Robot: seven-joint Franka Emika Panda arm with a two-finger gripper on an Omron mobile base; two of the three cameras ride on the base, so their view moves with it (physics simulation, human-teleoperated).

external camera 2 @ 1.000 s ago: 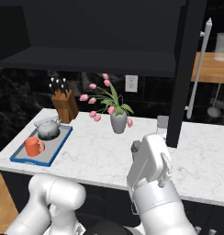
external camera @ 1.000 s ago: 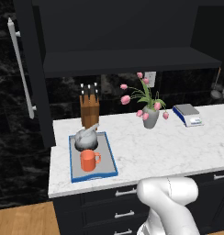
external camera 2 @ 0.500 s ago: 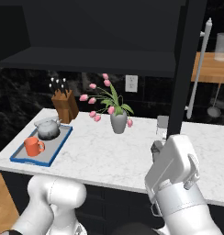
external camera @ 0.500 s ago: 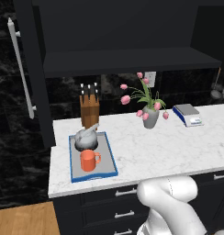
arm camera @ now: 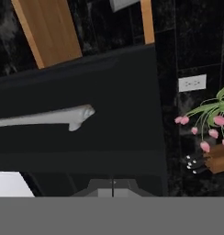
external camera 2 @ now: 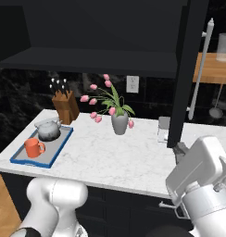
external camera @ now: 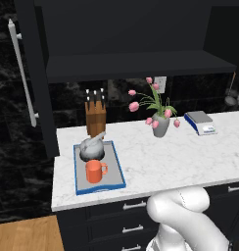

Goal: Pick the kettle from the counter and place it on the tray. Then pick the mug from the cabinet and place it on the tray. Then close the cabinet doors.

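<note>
The grey kettle [external camera: 91, 145] and the orange-red mug [external camera: 94, 171] both stand on the blue-rimmed tray [external camera: 119, 169] at the left end of the marble counter [external camera: 180, 157]. The upper cabinet [external camera: 136, 66] is open, its dark shelf bare. Its left door [external camera: 35, 98] swings out at the left. Its right door [external camera 2: 186, 69], with a silver bar handle [external camera 2: 200, 69], stands open edge-on. My gripper [external camera 2: 178, 149] is shut on nothing, right at that door's lower edge. In the hand view the door panel [arm camera: 86, 137] and its handle [arm camera: 45, 117] are close ahead of my gripper [arm camera: 113, 182].
A grey vase of pink tulips [external camera 2: 119, 122] stands mid-counter, and a wooden knife block [external camera 2: 65, 106] stands behind the tray. A small scale [external camera: 202, 122] sits at the counter's right end. Dark drawers with silver handles [external camera: 133, 206] run below the counter.
My hand has swung to the right across the counter's front, up to the lower edge of the right door. The kettle, mug and tray have not moved.
</note>
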